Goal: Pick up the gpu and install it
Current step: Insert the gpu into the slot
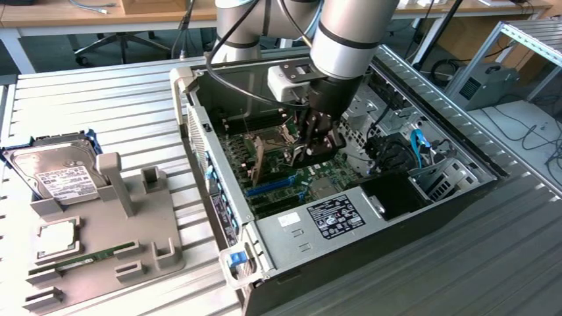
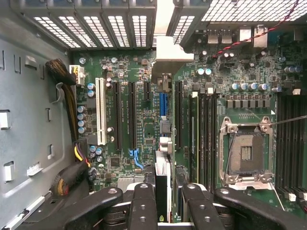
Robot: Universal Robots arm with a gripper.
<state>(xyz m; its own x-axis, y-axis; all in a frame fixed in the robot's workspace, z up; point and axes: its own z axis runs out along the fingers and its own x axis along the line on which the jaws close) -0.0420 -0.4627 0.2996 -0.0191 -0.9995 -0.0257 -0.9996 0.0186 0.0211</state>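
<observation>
In the wrist view the gpu (image 2: 165, 139) shows edge-on, a thin card standing on its edge over the motherboard's expansion slots. Its silver bracket (image 2: 168, 55) reaches toward the vented rear wall of the case. My gripper (image 2: 168, 203) is shut on the card, with black fingers (image 2: 144, 206) pressing on either side of it. In the exterior view the gripper (image 1: 314, 148) is low inside the open computer case (image 1: 200, 125), just above the green motherboard (image 1: 290, 181). Whether the card sits in a slot I cannot tell.
A blue slot (image 2: 163, 103) and black slots lie beside the card; an open CPU socket (image 2: 245, 153) and a cable bundle (image 2: 67, 100) flank them. Outside the case, a grey holder tray (image 1: 131, 230) carries a hard drive (image 1: 54, 172), a chip (image 1: 57, 238) and a RAM stick (image 1: 92, 255).
</observation>
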